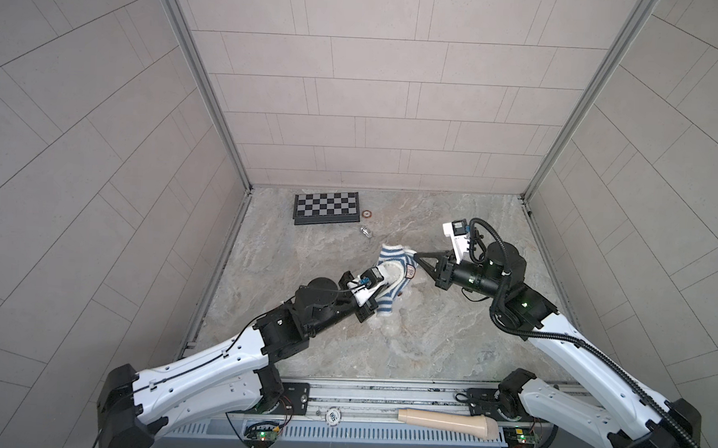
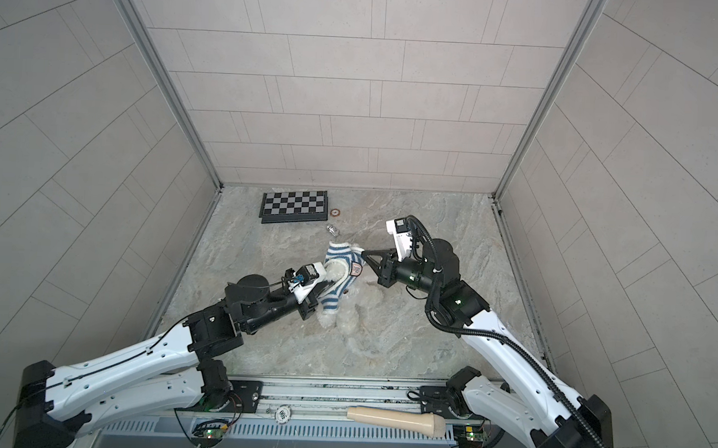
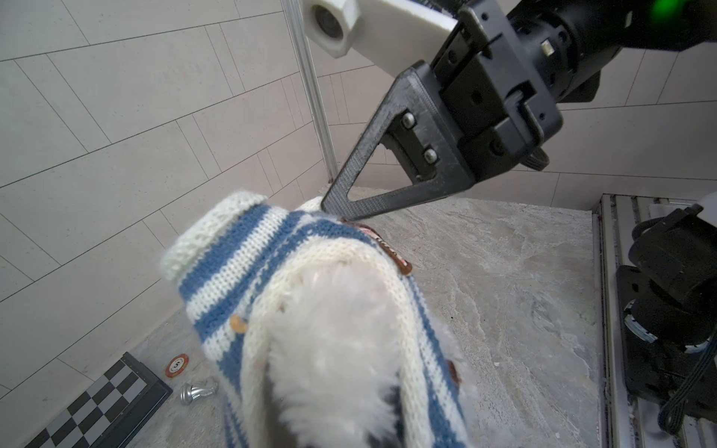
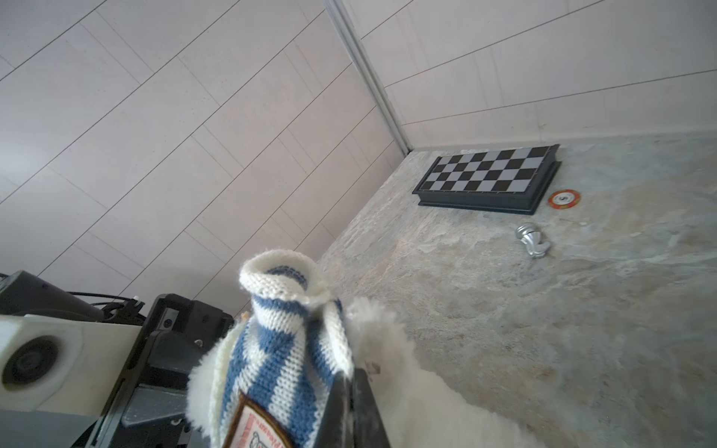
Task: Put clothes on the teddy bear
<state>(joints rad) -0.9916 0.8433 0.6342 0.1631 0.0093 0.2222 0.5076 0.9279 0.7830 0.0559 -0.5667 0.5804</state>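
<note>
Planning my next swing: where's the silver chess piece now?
In both top views the silver chess piece lies toward the back, near the middle, in front of the poker chip beside the chessboard.

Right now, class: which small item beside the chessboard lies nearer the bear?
The silver chess piece, tipped on its side; the orange chip sits farther back.

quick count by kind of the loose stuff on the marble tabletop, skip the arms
teddy bear: 1
striped sweater: 1
chessboard: 1
poker chip: 1
silver chess piece: 1
total: 5
</note>
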